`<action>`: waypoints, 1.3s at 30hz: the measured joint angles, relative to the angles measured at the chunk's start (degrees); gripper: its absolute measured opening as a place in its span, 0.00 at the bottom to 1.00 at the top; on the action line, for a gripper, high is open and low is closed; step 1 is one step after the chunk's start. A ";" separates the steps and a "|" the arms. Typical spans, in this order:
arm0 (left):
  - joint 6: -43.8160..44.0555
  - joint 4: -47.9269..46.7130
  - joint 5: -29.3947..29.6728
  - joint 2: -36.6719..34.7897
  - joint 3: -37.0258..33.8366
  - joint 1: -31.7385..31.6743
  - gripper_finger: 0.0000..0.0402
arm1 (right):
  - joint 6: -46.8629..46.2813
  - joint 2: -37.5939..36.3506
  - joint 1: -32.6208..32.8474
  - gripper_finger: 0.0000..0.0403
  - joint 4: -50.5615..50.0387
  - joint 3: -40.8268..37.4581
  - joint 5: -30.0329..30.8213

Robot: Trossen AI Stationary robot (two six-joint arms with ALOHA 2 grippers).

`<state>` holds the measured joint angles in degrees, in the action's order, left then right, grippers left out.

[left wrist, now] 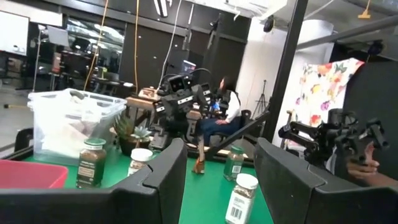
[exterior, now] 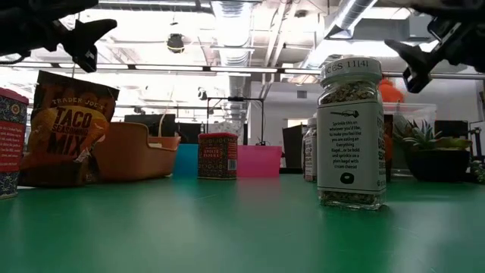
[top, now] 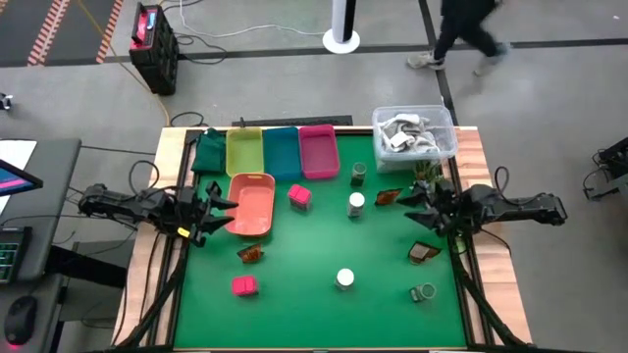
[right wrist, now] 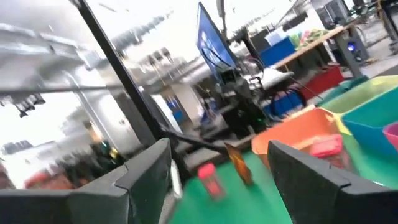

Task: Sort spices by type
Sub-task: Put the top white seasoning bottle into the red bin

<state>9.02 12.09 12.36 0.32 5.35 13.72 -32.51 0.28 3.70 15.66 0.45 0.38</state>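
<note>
Spices stand scattered on the green mat: pink blocks (top: 299, 195) (top: 244, 285), white-capped jars (top: 356, 203) (top: 344, 279), dark green jars (top: 359, 174) (top: 424, 292), and brown packets (top: 252, 254) (top: 389, 196) (top: 424, 253). My left gripper (top: 224, 211) hovers open at the mat's left side, over the salmon tray's edge. My right gripper (top: 412, 208) hovers open at the right side, beside a brown packet. The left wrist view looks past open fingers (left wrist: 217, 180) at several jars. The right wrist view shows open fingers (right wrist: 217, 180), a pink block (right wrist: 210, 180) and a packet (right wrist: 239, 163).
Yellow (top: 245, 149), teal (top: 281, 152) and magenta (top: 317, 152) trays line the far edge; the salmon tray (top: 251, 203) lies nearer, at the left. A clear tub (top: 413, 132) sits at the far right corner, a dark green cloth (top: 208, 152) at the far left. A person walks beyond the table.
</note>
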 joint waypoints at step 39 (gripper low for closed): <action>-1.19 -24.43 17.63 21.75 20.41 -0.04 0.44 | 31.69 51.23 1.82 0.72 -18.82 29.96 24.09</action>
<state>7.83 -12.34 29.99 22.06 25.76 13.67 -0.82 51.51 5.53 -3.16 30.41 24.47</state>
